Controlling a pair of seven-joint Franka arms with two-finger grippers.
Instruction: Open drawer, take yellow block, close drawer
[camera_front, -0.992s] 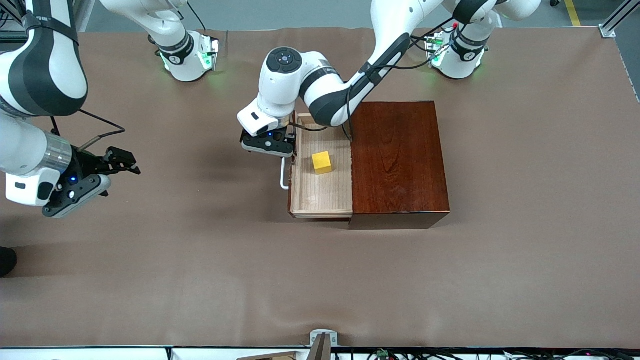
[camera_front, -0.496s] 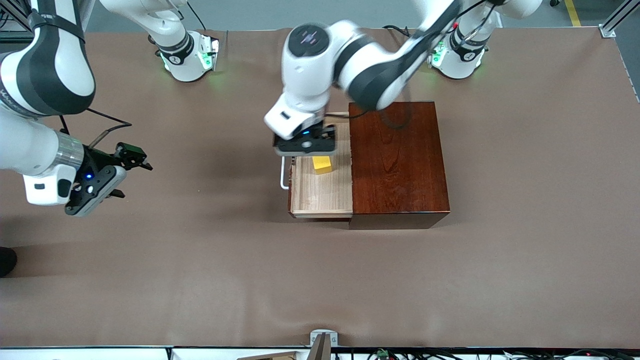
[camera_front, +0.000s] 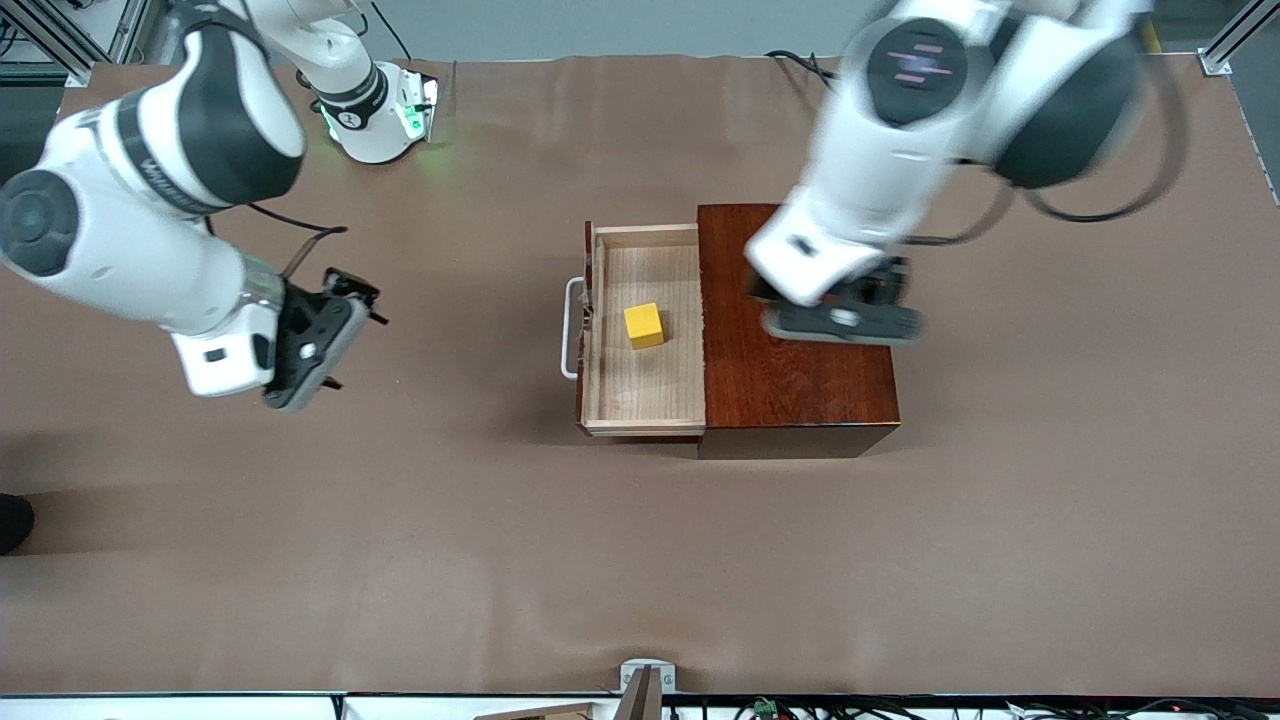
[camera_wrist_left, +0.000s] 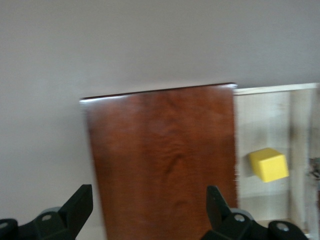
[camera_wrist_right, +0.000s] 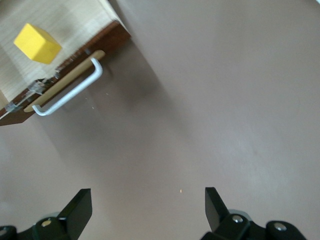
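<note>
- Since half a second ago, the left hand (camera_front: 842, 318) has swung away from the drawer (camera_front: 643, 330) and now hangs over the dark wooden box (camera_front: 795, 330), empty, its fingers (camera_wrist_left: 80, 206) spread wide in the left wrist view.
- Meanwhile the right hand (camera_front: 312, 345) has shifted toward the drawer's handle (camera_front: 570, 328) from the right arm's end of the counter (camera_front: 640, 560); it is over bare counter, well apart from the handle, fingers (camera_wrist_right: 79, 207) wide and holding nothing.
- Drawer and block lie as they did before: the drawer is pulled out of the box toward the right arm's end, its pale tray uncovered.
- Inside the tray sits the yellow block (camera_front: 644, 325), alone, flat on the tray floor near its middle, clear of the walls.
- Both wrist views show the block in the open tray; the right wrist view also shows the white handle on the drawer's front.
</note>
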